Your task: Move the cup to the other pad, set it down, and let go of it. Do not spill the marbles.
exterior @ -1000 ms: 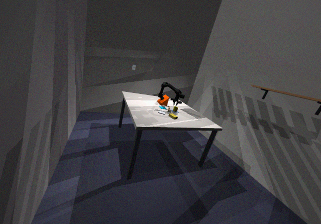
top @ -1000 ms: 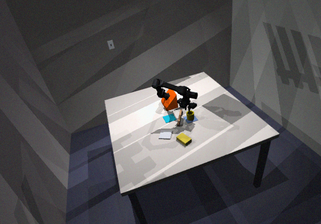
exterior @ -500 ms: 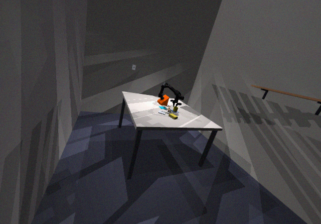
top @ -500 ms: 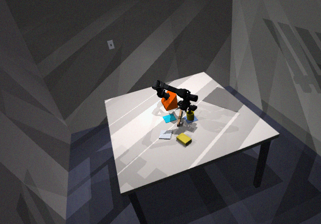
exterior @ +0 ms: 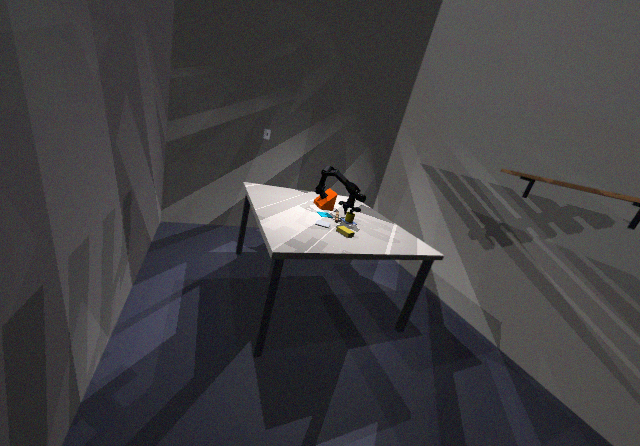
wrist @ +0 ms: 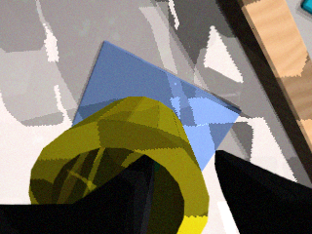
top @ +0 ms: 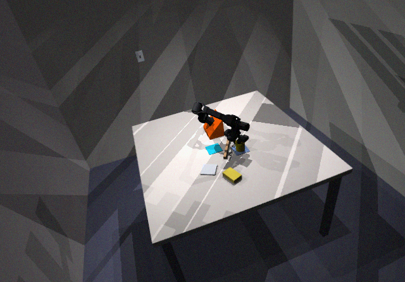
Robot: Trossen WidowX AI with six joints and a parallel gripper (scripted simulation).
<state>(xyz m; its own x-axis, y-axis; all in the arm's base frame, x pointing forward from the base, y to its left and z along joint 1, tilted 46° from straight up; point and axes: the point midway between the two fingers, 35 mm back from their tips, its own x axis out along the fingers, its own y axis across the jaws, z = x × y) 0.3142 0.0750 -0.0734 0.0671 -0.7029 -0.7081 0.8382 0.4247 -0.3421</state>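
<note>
The yellow cup (top: 239, 147) (exterior: 349, 218) (wrist: 122, 132) stands upright on the blue pad (top: 246, 150) (wrist: 132, 78). My gripper (top: 241, 140) (wrist: 183, 159) is down at the cup's rim and open. In the wrist view one finger reaches inside the cup and the other stands outside its wall, so the wall lies between them with gaps on both sides. The marbles inside are mostly hidden by the inner finger and shadow. A cyan pad (top: 214, 148) (exterior: 324, 215) lies left of the cup, beyond a wooden stick (top: 226, 150) (wrist: 278, 44).
An orange block (top: 214, 129) (exterior: 325, 201) stands behind the cyan pad, under the arm. A pale square pad (top: 208, 169) (exterior: 323, 222) and a yellow block (top: 232, 175) (exterior: 345, 231) lie nearer the table's front.
</note>
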